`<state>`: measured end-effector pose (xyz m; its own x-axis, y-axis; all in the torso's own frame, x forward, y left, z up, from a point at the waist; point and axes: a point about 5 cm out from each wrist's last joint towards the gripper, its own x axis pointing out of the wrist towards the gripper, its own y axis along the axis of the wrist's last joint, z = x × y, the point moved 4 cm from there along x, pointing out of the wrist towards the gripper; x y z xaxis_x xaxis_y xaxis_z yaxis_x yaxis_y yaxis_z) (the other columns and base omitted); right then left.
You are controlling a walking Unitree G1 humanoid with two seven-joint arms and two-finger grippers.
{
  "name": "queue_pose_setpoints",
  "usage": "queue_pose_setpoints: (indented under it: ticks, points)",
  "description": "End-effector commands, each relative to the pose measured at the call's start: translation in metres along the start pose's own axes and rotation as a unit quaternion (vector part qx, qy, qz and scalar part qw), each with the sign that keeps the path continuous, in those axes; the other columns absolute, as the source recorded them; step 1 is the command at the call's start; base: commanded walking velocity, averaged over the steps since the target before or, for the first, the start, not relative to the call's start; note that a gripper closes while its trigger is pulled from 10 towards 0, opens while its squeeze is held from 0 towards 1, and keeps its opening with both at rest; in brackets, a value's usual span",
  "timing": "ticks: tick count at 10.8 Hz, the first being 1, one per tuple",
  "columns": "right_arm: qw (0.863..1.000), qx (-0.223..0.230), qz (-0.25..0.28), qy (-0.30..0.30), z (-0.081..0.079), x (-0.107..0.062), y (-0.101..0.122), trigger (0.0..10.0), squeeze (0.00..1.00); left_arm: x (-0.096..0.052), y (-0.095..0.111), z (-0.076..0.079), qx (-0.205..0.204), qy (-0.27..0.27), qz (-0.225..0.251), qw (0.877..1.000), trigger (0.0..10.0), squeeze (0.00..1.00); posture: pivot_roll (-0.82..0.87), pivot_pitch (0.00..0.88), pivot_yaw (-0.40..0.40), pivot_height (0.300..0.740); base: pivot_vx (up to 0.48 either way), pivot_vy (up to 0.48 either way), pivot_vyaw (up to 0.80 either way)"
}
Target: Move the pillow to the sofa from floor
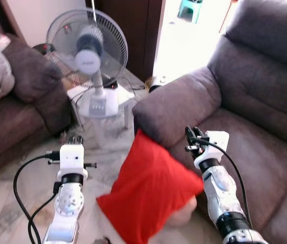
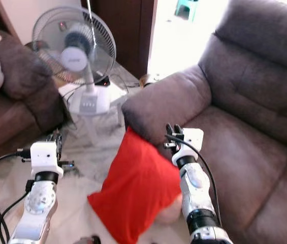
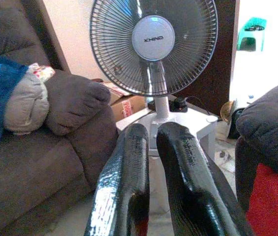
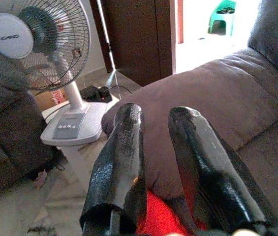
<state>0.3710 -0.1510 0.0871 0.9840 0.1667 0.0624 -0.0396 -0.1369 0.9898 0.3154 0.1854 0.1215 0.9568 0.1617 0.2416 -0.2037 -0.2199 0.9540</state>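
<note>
Soft red fabric pillow (image 1: 151, 193), lower centre, leans on grey sofa (image 1: 245, 127) | light, floppy: pinch your corner | left gripper (image 3: 153, 147) nearly closed, empty; right gripper (image 4: 161, 147) parted, empty.

Red pillow (image 1: 151, 190) sits low centre, leaning against the sofa (image 1: 245, 117) arm at right. Right gripper (image 1: 193, 136) hovers just beside its upper right edge, left gripper (image 1: 75, 140) lower left. Fan (image 1: 88, 56) stands upper left.
</note>
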Motion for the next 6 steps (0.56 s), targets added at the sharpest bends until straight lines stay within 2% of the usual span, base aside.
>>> queue_pose_setpoints:
  ticks: [1, 5, 6]
  points:
    - [1.0, 0.005, -0.01, -0.001, 0.0024, -0.0008, -0.0037, 10.0, 0.0, 0.0001, 0.0033, -0.0011, 0.002, 0.002, 0.004, 1.0, 10.0, 0.0, 0.1, 0.108, -0.036, 0.74, -0.379, 0.0, 0.0]
    - [1.0, 0.005, -0.023, 0.009, -0.0006, -0.0011, -0.0097, 10.0, 0.0, 0.0006, 0.0027, -0.0004, 0.007, 0.0, -0.001, 1.0, 10.0, 0.0, 0.1, 0.121, -0.038, 0.74, -0.359, 0.0, 0.0]
    - [1.0, 0.005, -0.026, 0.012, -0.0016, -0.0002, -0.0106, 10.0, 0.0, 0.0024, 0.0005, -0.0013, 0.017, 0.002, -0.008, 1.0, 10.0, 0.0, 0.1, 0.121, -0.04, 0.74, 0.0, 0.0, 0.0]
